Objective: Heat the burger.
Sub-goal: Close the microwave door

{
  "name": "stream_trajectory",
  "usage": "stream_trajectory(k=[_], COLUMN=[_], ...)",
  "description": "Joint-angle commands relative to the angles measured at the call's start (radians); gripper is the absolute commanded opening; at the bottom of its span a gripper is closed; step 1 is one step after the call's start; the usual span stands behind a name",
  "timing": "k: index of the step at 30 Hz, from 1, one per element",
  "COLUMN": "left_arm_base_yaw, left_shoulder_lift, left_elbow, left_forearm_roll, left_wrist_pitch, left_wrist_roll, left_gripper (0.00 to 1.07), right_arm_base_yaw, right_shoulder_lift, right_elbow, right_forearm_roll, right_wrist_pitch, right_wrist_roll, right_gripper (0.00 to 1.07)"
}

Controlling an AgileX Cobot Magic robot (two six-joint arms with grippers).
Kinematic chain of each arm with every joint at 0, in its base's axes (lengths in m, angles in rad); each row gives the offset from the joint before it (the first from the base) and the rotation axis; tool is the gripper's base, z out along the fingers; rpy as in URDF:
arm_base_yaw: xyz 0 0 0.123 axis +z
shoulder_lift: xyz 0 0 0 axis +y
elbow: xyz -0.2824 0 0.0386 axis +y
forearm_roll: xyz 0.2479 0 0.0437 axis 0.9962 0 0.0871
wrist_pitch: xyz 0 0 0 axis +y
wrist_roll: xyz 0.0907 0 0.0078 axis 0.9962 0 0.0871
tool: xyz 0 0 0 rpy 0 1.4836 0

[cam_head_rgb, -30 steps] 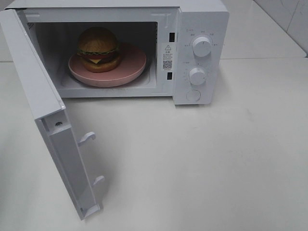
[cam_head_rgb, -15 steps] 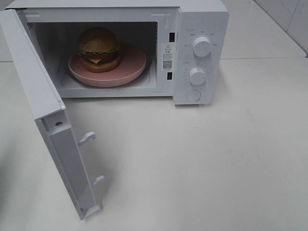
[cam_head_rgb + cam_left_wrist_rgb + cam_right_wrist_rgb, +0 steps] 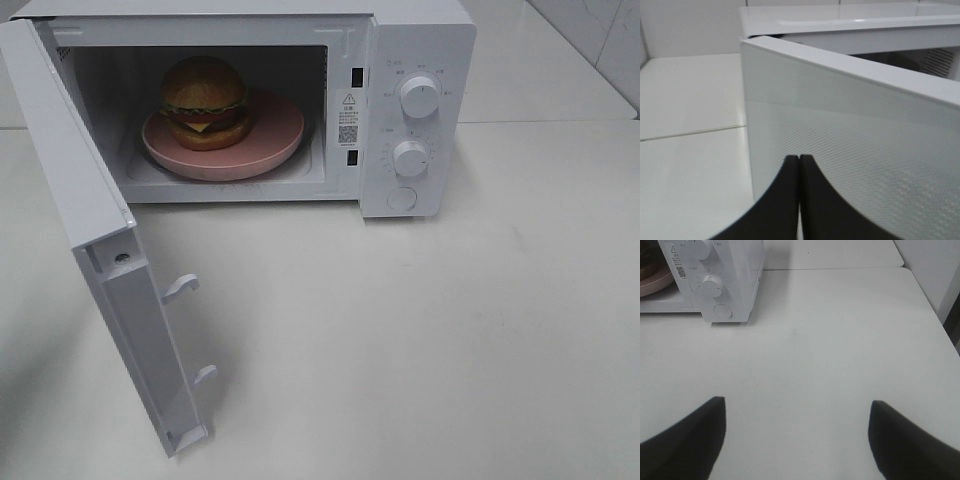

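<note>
The burger [image 3: 205,102], with a golden-brown bun, lettuce and dark filling, sits on a pink plate [image 3: 275,130] inside the white microwave [image 3: 415,40]. Its door [image 3: 95,240] stands swung wide open to the left. Neither arm shows in the exterior high view. In the left wrist view my left gripper [image 3: 799,162] is shut, its black fingertips pressed together just outside the door's outer face [image 3: 850,130]. My right gripper [image 3: 797,407] hangs open over bare table, with the microwave's control panel [image 3: 715,285] well ahead of it.
Two white knobs [image 3: 419,97] and a round button [image 3: 401,198] sit on the microwave's right panel. The white table [image 3: 420,340] stretches in front. A tiled wall edge [image 3: 600,40] is at the far right.
</note>
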Motion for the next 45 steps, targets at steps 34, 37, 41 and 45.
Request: stream_trajectory(k=[34,37,41,45], left_arm_base_yaw=[-0.503,-0.535,-0.563,-0.597], left_shoulder_lift=[0.480,0.523,0.548,0.590], left_elbow=[-0.245,-0.292,-0.325,-0.386], left_forearm_roll=[-0.356,-0.392,-0.416,-0.448], left_wrist_pitch=[-0.155,-0.149,-0.138,-0.130], left_wrist_roll=[0.197,0.197,0.199,0.200], left_gripper=[0.00,0.00,0.00,0.00], right_arm_base_yaw=[-0.007,-0.007,-0.007,-0.007], right_shoulder_lift=[-0.027,-0.027,-0.027,-0.027], right_elbow=[0.003,0.003,0.003,0.003], right_forearm_roll=[0.003,0.003,0.003,0.003], right_wrist_pitch=[-0.008,-0.008,-0.008,-0.008], right_wrist_roll=[0.001,0.001,0.001,0.001], right_gripper=[0.76,0.76,0.76,0.76])
